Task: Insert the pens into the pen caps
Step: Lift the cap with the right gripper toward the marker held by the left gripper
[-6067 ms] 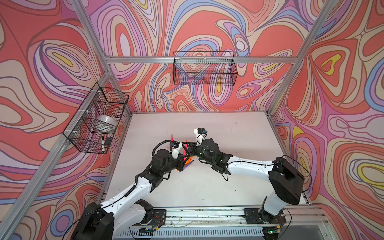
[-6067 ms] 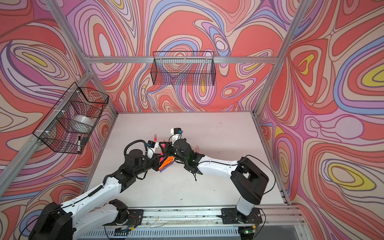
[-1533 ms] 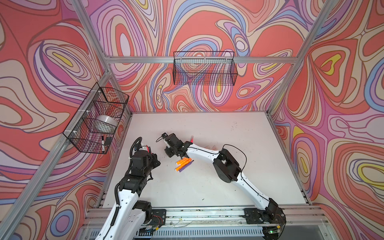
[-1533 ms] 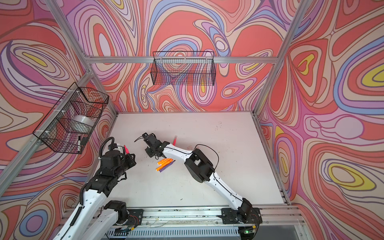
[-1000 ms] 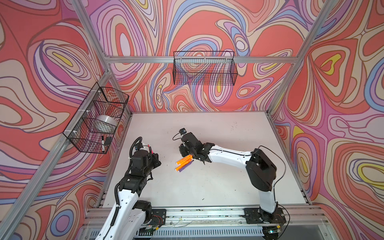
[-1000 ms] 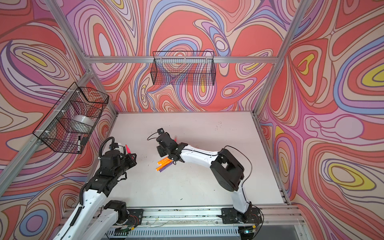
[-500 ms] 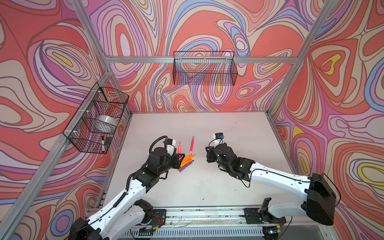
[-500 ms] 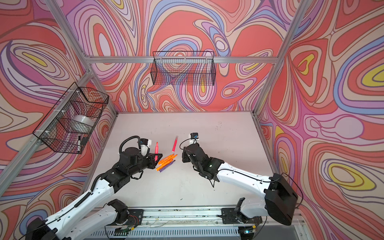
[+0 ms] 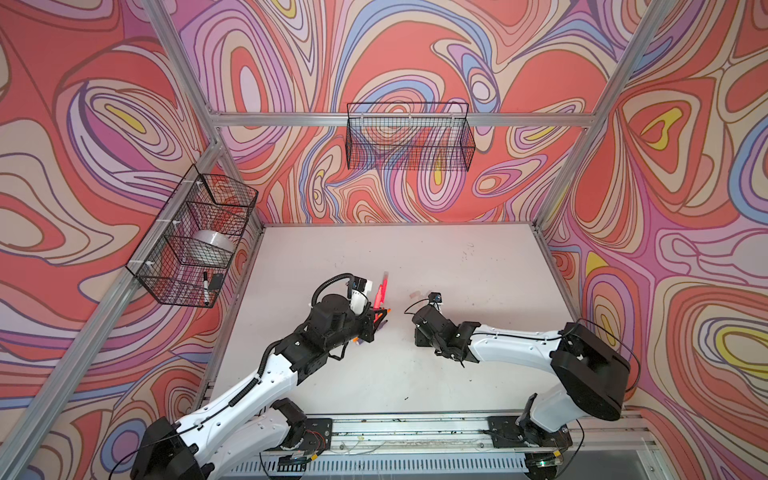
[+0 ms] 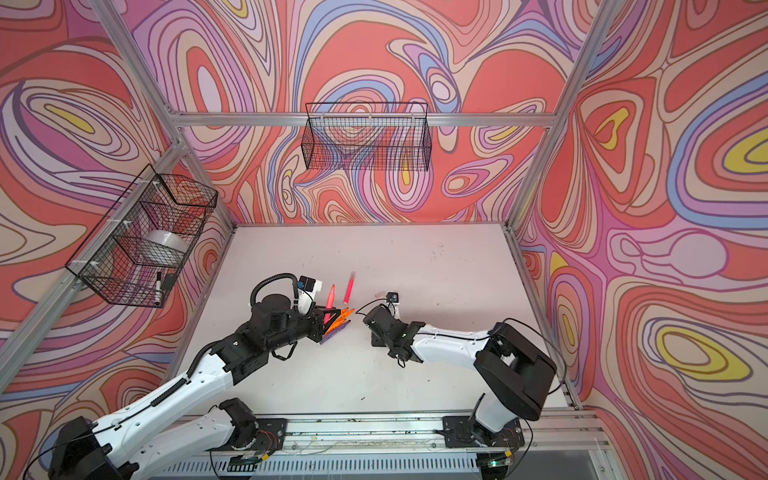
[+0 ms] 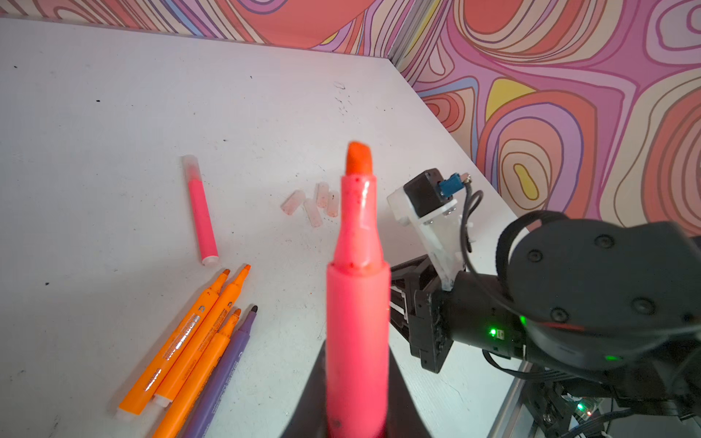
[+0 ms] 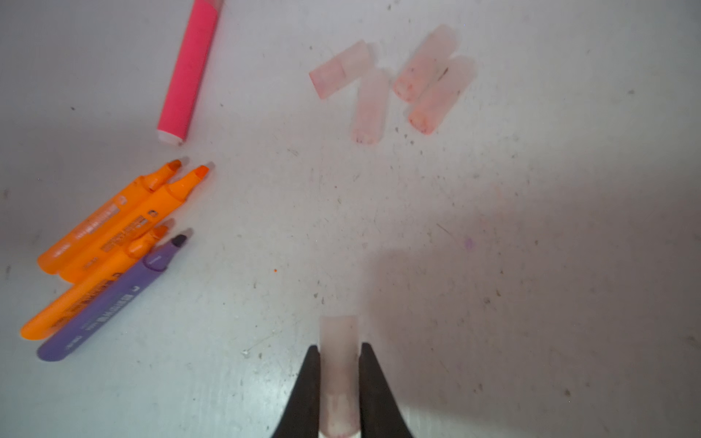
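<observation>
My left gripper (image 11: 356,398) is clamped on a pink pen (image 11: 358,295) that juts out past its jaws, and my right gripper (image 12: 338,383) pinches a cap (image 12: 338,337) whose end pokes beyond the tips.

Pink pen (image 11: 358,322), glossy smooth plastic; 4 caps (image 12: 425,62), frosted translucent plastic; surface (image 12: 531,227), matt white, scuffed and speckled.

Held pink pen (image 11: 358,303): rear barrel cut by frame edge.
Held cap (image 12: 338,364): too small to discern in both top views.
Capped pink pen (image 12: 189,68): cap end cut by frame edge.
Pen cluster (image 9: 387,311), mid-frame in a top view: largely behind left gripper (image 9: 371,318).
Loose caps (image 9: 413,295): too faint to count.
</observation>
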Controlling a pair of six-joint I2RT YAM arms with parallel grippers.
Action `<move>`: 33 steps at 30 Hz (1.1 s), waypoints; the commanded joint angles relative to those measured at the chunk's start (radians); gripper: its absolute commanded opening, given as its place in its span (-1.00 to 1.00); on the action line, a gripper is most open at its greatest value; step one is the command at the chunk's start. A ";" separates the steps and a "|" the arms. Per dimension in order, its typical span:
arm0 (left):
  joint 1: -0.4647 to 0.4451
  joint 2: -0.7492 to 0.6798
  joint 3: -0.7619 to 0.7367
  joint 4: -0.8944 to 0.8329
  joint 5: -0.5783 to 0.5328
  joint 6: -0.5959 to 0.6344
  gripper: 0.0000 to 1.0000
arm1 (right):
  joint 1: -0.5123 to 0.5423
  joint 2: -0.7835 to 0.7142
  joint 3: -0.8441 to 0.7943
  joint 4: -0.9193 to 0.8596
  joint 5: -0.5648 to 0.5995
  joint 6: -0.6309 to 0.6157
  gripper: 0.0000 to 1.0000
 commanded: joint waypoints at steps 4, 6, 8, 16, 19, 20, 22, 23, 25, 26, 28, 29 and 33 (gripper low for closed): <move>-0.003 -0.002 0.030 0.005 -0.023 0.022 -1.00 | -0.002 0.079 0.026 -0.038 -0.024 0.029 -0.88; -0.003 -0.002 0.031 0.006 -0.019 0.023 -1.00 | -0.002 0.103 0.032 -0.047 -0.024 0.032 -0.87; -0.003 -0.002 0.030 0.006 -0.019 0.023 -1.00 | -0.003 0.115 0.034 -0.052 -0.016 0.034 -0.82; -0.003 -0.005 0.028 0.008 -0.023 0.027 -1.00 | -0.003 0.114 0.049 -0.077 -0.002 0.026 -0.24; -0.003 -0.006 0.029 0.007 -0.022 0.026 -1.00 | -0.002 0.111 0.064 -0.097 0.006 0.016 -0.14; -0.003 -0.006 0.028 0.006 -0.024 0.026 -1.00 | -0.003 0.112 0.070 -0.105 0.007 0.010 -0.14; -0.003 -0.008 0.027 0.005 -0.024 0.024 -1.00 | -0.002 0.118 0.092 -0.127 0.002 -0.002 -0.18; -0.003 -0.010 0.028 0.006 -0.026 0.025 -1.00 | -0.003 0.126 0.105 -0.140 -0.001 -0.006 -0.20; -0.003 -0.011 0.028 0.003 -0.024 0.024 -1.00 | -0.003 0.145 0.134 -0.169 -0.009 -0.017 -0.21; -0.003 -0.012 0.028 0.003 -0.023 0.025 -1.00 | -0.003 0.154 0.144 -0.178 -0.017 -0.023 -0.22; -0.003 -0.013 0.029 0.003 -0.022 0.024 -1.00 | -0.006 0.174 0.180 -0.210 -0.031 -0.035 -0.28; -0.003 -0.014 0.028 0.003 -0.023 0.024 -1.00 | -0.006 0.174 0.196 -0.228 -0.033 -0.040 -0.30; -0.003 -0.020 0.028 0.000 -0.023 0.024 -1.00 | -0.006 0.230 0.243 -0.279 -0.038 -0.052 -0.34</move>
